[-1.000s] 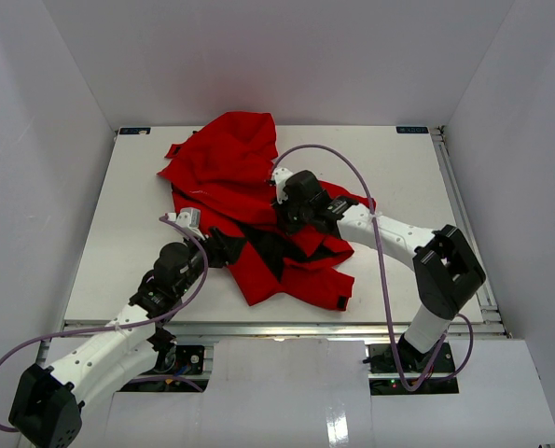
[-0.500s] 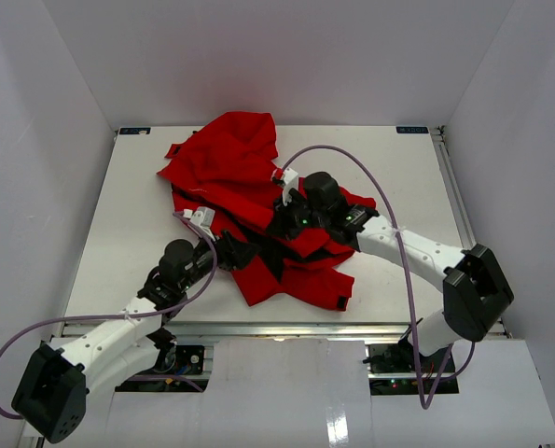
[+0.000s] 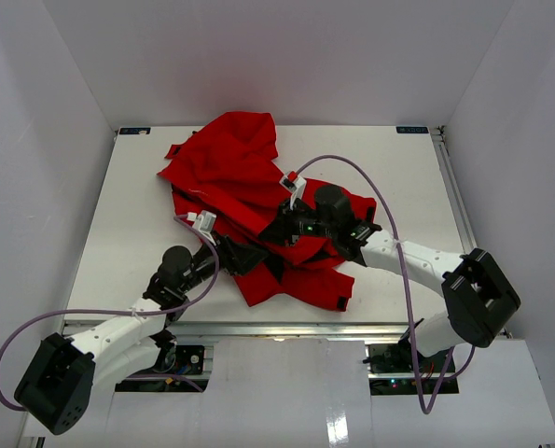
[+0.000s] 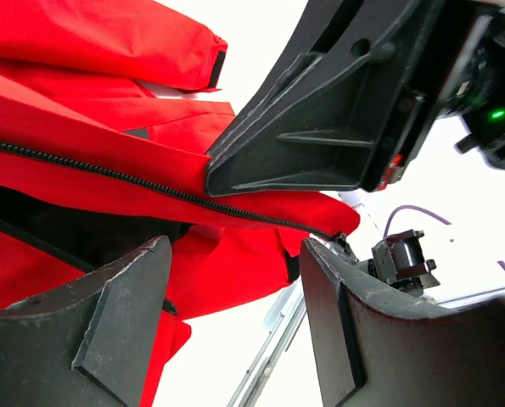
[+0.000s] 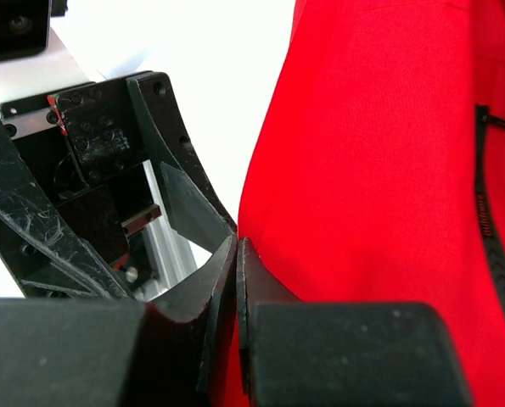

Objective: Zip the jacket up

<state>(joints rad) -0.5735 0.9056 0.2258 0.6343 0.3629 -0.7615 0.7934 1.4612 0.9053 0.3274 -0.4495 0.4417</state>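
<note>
Jacket [image 3: 226, 163]: bright red, crumpled, lying on the white worktop [image 3: 118, 243] around its middle. It is bunched high toward the far edge, and one flap reaches toward the near edge. Black lining shows at the open front. Zipper [image 4: 150, 185]: one row of dark teeth along a red edge, running across the left wrist view. Right gripper [image 3: 282, 229]: over the jacket's middle, fingers pressed together, tip against the zipper edge; whether cloth is caught between them cannot be told. Left gripper [image 3: 242, 254]: at the jacket's near left side, fingers spread apart, close to the zipper edge and to the right gripper.
</note>
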